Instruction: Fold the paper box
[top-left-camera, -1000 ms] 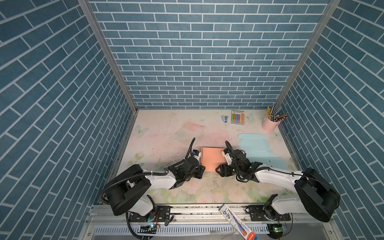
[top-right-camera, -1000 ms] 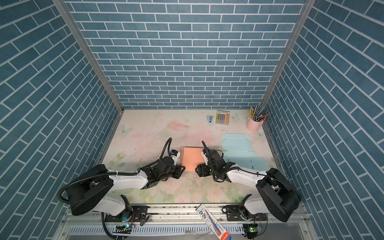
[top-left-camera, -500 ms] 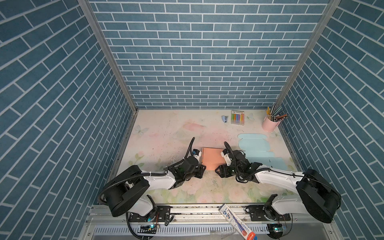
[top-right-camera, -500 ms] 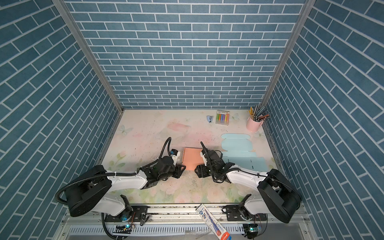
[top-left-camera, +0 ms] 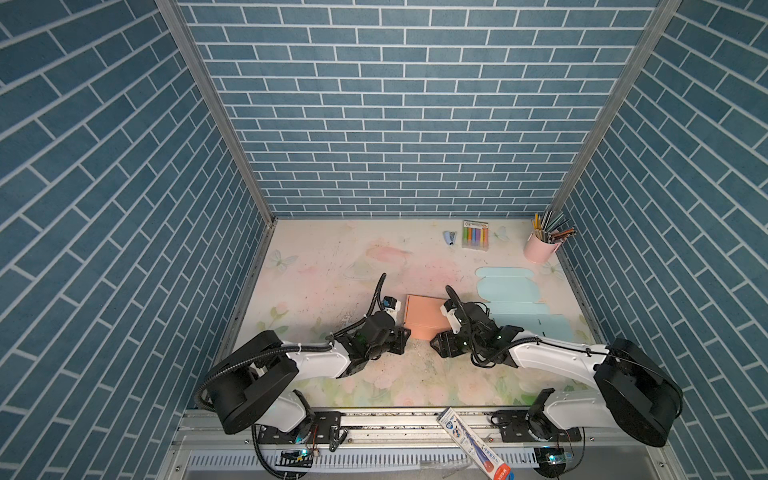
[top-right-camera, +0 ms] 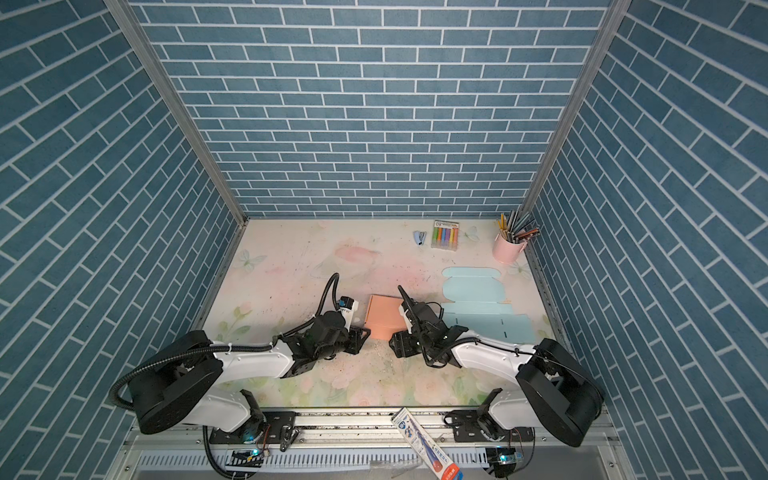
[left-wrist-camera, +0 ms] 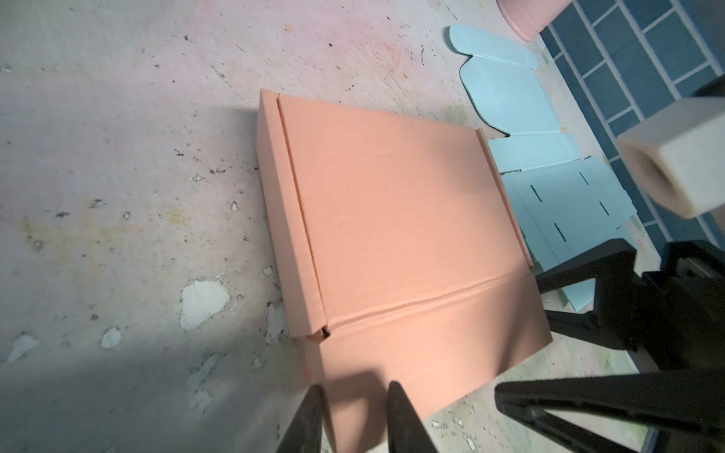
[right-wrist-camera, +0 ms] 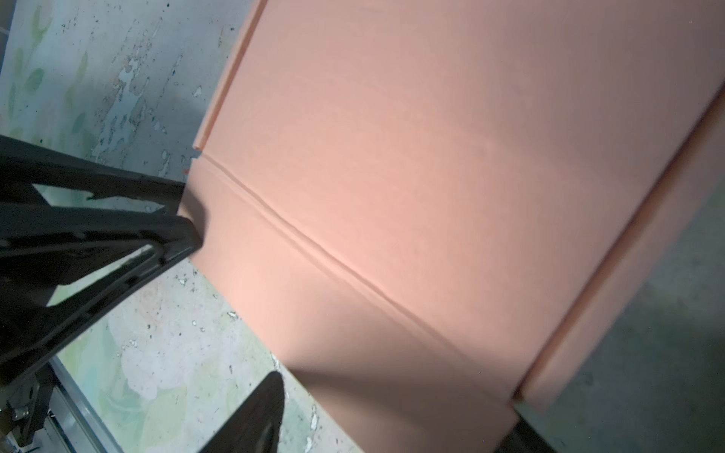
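Observation:
The paper box (top-left-camera: 424, 318) (top-right-camera: 384, 316) is salmon-coloured and stands part-folded, its front flap not yet tucked in, in the middle of the table. In the left wrist view a crease runs across the box (left-wrist-camera: 392, 219) near its front edge. My left gripper (top-left-camera: 405, 332) (left-wrist-camera: 353, 392) is at the near left corner, its jaws a narrow gap apart over the front strip. My right gripper (top-left-camera: 438, 338) (right-wrist-camera: 392, 412) is at the near right corner, open wide around the front edge. One right finger (right-wrist-camera: 259, 412) stands clear of the card. The left fingertips (right-wrist-camera: 184, 219) touch the box's corner.
A flat light-blue box blank (top-left-camera: 511, 299) lies just right of the box. A pink pencil cup (top-left-camera: 540, 249), a marker pack (top-left-camera: 475, 235) and a small stapler (top-left-camera: 449, 237) stand along the back. A tube (top-left-camera: 473, 440) lies on the front rail. Brick walls enclose three sides.
The left jaws have narrowed a little. Both grippers stay at the box's near corners, and the box has shifted slightly to the right.

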Robot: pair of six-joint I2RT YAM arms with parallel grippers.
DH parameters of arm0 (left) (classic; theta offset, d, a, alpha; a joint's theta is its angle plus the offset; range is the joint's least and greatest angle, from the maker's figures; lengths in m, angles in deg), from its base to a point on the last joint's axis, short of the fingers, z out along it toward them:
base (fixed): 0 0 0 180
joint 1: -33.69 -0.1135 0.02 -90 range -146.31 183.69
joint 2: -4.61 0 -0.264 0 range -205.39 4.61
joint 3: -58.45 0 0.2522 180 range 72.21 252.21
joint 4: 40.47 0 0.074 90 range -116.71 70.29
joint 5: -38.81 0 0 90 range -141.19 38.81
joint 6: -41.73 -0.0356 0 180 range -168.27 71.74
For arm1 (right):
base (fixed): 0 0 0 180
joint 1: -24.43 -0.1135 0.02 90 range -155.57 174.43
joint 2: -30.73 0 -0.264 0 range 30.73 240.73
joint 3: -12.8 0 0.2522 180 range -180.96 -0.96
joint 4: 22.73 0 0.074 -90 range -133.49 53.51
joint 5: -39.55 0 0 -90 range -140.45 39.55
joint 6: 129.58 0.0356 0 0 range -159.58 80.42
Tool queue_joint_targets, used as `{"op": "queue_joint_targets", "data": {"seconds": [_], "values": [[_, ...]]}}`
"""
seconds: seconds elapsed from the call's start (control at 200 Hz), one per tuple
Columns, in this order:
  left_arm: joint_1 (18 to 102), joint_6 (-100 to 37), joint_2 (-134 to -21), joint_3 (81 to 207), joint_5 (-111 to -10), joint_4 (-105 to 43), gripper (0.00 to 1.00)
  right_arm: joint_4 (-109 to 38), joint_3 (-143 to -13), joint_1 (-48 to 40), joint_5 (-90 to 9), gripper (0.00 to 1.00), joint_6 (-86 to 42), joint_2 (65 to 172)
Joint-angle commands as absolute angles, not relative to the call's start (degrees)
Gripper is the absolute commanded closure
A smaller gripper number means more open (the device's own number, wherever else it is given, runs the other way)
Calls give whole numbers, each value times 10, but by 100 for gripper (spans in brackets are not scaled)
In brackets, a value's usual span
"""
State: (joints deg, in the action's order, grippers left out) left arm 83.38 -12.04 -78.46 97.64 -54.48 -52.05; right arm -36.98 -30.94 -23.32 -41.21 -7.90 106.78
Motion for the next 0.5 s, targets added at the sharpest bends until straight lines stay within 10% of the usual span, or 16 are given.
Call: {"op": "queue_joint_targets", "data": {"seconds": [0.0, 0.495], "values": [[828, -124, -795, 974, -557, -541, 71, -361, -319, -240, -410, 28, -69, 1058], [819, -129, -802, 970, -558, -541, 73, -359, -299, -238, -416, 27, -54, 1045]]}}
